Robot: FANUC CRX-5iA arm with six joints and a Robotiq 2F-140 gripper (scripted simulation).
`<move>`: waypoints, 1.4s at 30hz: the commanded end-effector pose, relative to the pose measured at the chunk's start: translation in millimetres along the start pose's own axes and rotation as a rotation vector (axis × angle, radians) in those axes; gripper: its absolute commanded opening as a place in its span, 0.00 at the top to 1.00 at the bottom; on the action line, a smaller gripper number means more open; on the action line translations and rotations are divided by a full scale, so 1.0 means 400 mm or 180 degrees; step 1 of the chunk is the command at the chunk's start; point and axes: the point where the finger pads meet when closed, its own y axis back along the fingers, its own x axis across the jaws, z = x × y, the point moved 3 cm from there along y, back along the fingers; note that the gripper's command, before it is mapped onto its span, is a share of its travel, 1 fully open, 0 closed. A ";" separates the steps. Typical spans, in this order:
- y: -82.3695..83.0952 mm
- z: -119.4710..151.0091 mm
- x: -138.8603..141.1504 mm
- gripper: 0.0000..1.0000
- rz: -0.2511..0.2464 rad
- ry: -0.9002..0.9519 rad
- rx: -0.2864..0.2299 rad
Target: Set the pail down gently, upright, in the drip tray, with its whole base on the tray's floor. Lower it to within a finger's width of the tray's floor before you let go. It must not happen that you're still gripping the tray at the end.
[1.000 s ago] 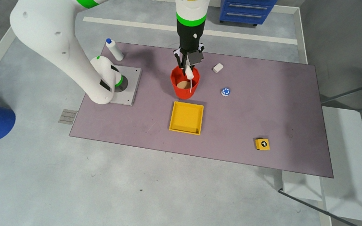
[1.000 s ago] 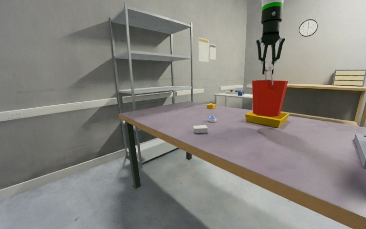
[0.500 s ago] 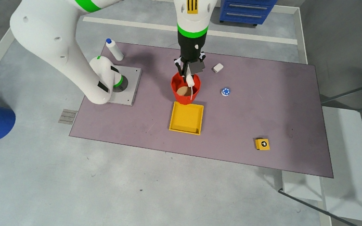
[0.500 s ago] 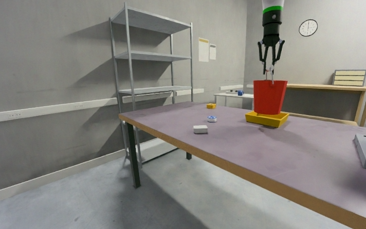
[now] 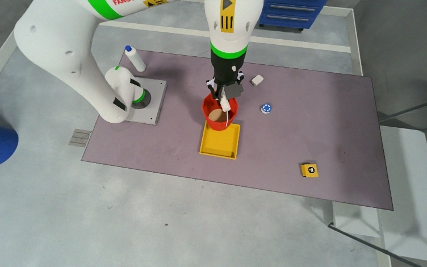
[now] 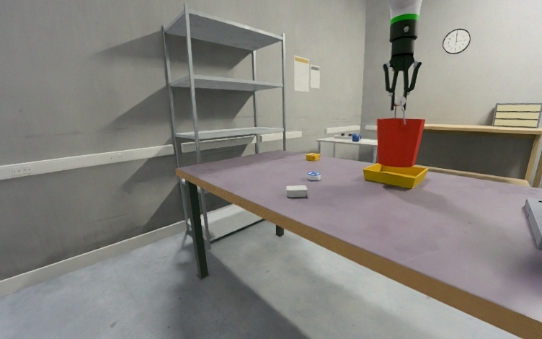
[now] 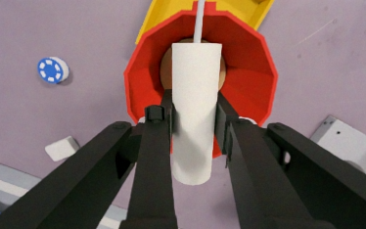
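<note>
The red pail [image 5: 220, 113] hangs upright from its white handle grip [image 7: 194, 110], and my gripper [image 7: 191, 103] is shut on that grip. In the overhead view the pail overlaps the far edge of the yellow drip tray [image 5: 220, 142]. In the side view the pail [image 6: 399, 141] hangs with its base clearly above the rim of the tray [image 6: 395, 174]; it does not touch the tray. The gripper [image 6: 399, 104] is straight above the pail. In the wrist view the pail [image 7: 201, 73] shows a brown floor, and the tray [image 7: 205, 12] lies beyond it.
A white block [image 5: 257, 79], a blue-and-white disc [image 5: 266, 108] and a small yellow box [image 5: 309, 170] lie on the purple table to the right. A white bottle [image 5: 134, 58] stands by the arm's base plate [image 5: 147, 100]. A metal shelf unit [image 6: 223, 120] stands beyond the table.
</note>
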 end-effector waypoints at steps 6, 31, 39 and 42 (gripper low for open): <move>0.002 -0.051 0.011 0.90 -0.0004 0.0001 0.0002; 0.002 -0.187 0.042 0.90 -0.0004 0.0001 0.0003; 0.002 -0.212 0.048 0.90 -0.0004 0.0001 0.0003; 0.003 -0.218 0.049 0.90 -0.0004 0.0001 0.0003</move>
